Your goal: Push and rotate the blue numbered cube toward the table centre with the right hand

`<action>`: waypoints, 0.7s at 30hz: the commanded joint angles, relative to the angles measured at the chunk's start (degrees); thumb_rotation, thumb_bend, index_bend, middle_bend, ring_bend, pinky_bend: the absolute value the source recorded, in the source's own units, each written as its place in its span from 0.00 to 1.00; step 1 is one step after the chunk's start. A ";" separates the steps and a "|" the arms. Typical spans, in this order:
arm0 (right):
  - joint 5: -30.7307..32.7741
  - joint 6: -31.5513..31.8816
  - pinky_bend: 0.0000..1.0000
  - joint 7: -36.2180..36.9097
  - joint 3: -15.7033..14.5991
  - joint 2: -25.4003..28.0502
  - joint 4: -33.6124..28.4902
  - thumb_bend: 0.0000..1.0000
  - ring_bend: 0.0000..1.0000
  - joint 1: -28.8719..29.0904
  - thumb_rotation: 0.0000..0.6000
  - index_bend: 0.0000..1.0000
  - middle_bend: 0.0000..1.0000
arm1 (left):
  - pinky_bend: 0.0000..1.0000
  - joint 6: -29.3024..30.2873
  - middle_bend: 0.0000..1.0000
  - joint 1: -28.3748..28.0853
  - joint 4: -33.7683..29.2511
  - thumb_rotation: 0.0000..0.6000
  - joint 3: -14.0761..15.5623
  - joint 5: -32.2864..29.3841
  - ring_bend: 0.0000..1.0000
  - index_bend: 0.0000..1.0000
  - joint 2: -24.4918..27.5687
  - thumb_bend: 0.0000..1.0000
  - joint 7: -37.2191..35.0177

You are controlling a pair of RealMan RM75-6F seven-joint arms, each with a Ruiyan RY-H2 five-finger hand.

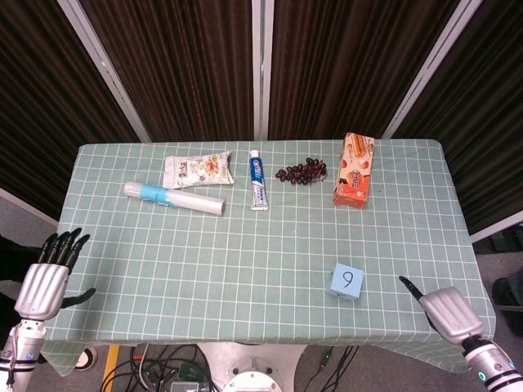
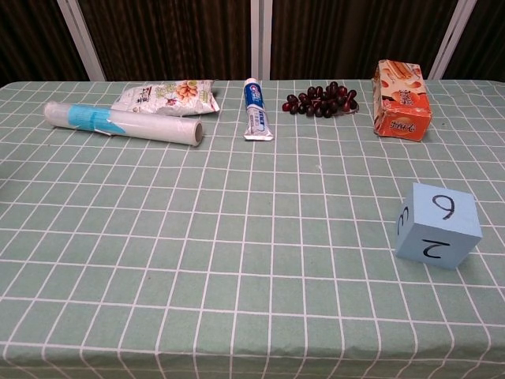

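The blue numbered cube (image 1: 347,281) sits on the green checked tablecloth, right of centre and near the front edge, showing a 9 on top. The chest view shows the cube (image 2: 438,225) low on the right with a 2 and a 3 on its sides. My right hand (image 1: 445,314) hovers over the table's front right corner, to the right of the cube and apart from it, one digit pointing toward it and its other fingers hidden; it holds nothing. My left hand (image 1: 45,282) hangs off the front left corner, fingers spread and empty. Neither hand shows in the chest view.
Along the back of the table (image 1: 245,245) lie a plastic-wrap roll (image 1: 173,198), a snack bag (image 1: 196,169), a toothpaste tube (image 1: 257,180), dark grapes (image 1: 301,171) and an orange carton (image 1: 354,170). Dark curtains hang behind.
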 commanded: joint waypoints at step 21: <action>18.12 -20.47 0.76 -14.56 1.16 -0.28 -12.75 1.00 0.80 15.40 1.00 0.13 0.88 | 0.00 0.24 0.00 0.32 2.19 1.00 -0.49 -1.28 0.00 0.07 0.43 0.00 -3.16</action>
